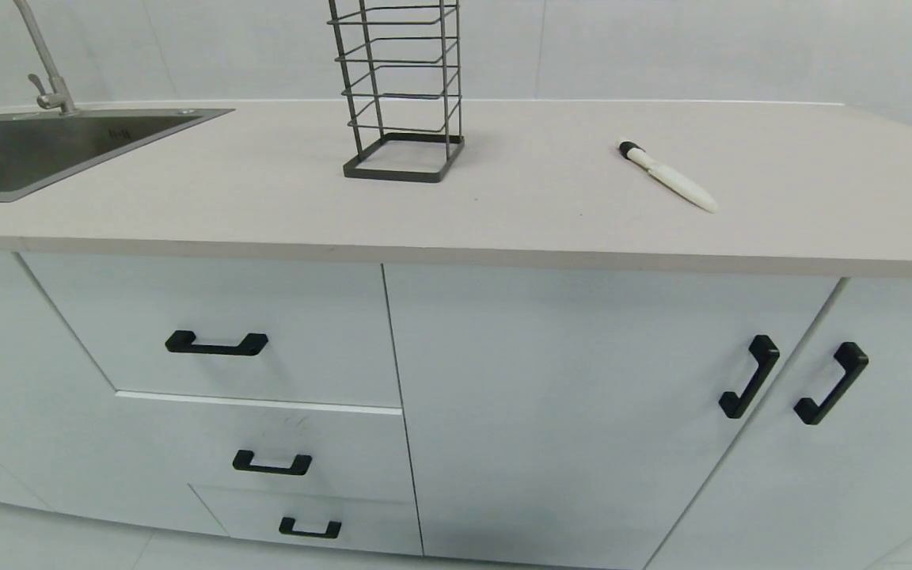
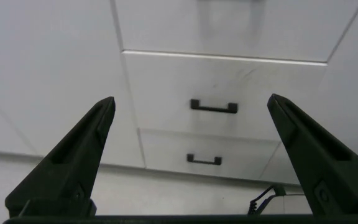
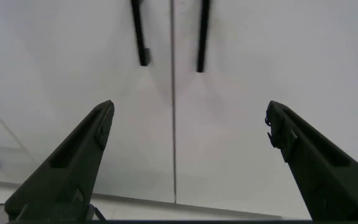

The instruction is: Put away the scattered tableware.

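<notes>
counter [image 1: 551, 214]: flat run along the front edge, passable from sink [image 1: 28, 146] to right end
wire rack [image 1: 403, 96]: tall, mid-back, blocks reach there
rack to white utensil [image 1: 668, 176]: wide gap
faucet [image 1: 48, 75]: upright behind sink
cabinet front: shut, black handles [image 1: 216, 344] jut out

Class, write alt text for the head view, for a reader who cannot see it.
A white utensil with a black end lies on a countertop, right of a dark wire rack. A steel sink with a faucet sits at the left; closed white drawers and cabinet doors with black handles run below.
</notes>
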Robot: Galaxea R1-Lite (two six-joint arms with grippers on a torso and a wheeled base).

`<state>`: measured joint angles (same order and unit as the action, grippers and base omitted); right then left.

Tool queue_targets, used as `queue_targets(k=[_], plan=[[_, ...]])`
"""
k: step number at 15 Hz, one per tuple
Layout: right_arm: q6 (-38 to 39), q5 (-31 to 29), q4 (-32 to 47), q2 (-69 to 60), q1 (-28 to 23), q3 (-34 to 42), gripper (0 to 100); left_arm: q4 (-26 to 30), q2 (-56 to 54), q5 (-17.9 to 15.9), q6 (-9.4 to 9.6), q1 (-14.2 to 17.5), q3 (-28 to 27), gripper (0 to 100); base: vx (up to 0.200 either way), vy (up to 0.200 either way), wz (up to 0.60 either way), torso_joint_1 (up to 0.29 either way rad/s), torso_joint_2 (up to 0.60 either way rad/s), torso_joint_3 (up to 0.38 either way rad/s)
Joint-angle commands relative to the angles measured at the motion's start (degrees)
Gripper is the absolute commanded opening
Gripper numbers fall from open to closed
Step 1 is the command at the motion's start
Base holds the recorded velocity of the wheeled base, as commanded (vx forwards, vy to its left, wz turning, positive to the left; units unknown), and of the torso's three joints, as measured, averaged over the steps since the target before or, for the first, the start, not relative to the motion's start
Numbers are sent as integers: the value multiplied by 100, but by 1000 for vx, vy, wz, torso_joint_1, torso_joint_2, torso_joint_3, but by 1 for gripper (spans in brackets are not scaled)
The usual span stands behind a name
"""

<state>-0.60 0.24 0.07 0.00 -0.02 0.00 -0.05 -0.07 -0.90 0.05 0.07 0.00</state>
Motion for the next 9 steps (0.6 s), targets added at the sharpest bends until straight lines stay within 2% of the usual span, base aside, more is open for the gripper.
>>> queue_targets(k=[1, 5, 9], plan=[[-2, 2, 1, 9, 2, 0, 100, -4, 7, 2, -5, -7, 0, 100, 0, 0, 0, 0, 0, 0], [-2, -7, 1, 9, 2, -9, 100, -4, 7, 2, -5, 1, 0, 100, 0, 0, 0, 27, -44, -8], [-2, -7, 1, 9, 2, -9, 100, -4, 7, 2, -22, 1, 0, 100, 0, 0, 0, 217, -88, -110]])
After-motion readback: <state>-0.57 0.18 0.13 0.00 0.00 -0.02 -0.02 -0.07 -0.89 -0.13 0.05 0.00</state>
